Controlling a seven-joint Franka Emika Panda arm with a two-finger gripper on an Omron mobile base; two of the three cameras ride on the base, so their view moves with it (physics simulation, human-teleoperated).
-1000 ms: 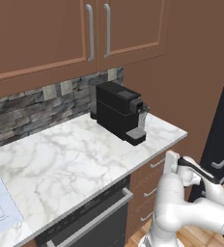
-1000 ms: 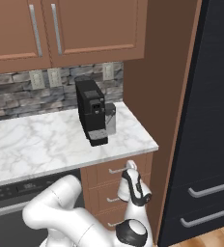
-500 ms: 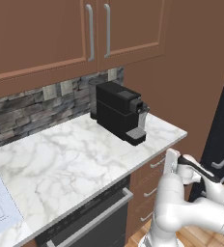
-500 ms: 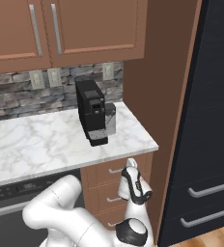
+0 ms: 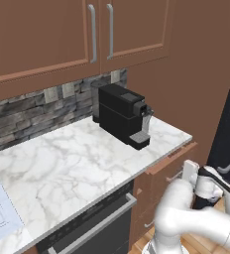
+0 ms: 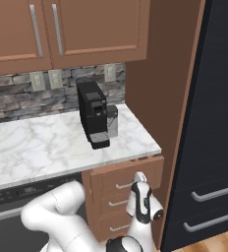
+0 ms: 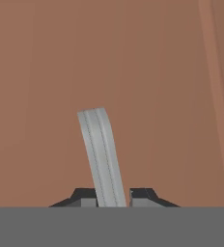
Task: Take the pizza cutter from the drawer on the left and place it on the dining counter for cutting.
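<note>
Gripper (image 7: 114, 197) has just pinched shut on drawer (image 6: 126, 175) handle (image 7: 100, 157); you have grip, drawer partly open, cutter retrieval pending, pull further next

We see a white, grey-veined marble worktop (image 5: 72, 168) carrying a black boxy coffee machine (image 5: 122, 115) near its right back corner.

Brown wall cabinets (image 5: 87, 34), grey stone backsplash (image 6: 17, 96), marble worktop (image 5: 62, 168), black coffee machine (image 5: 122, 119).
</note>
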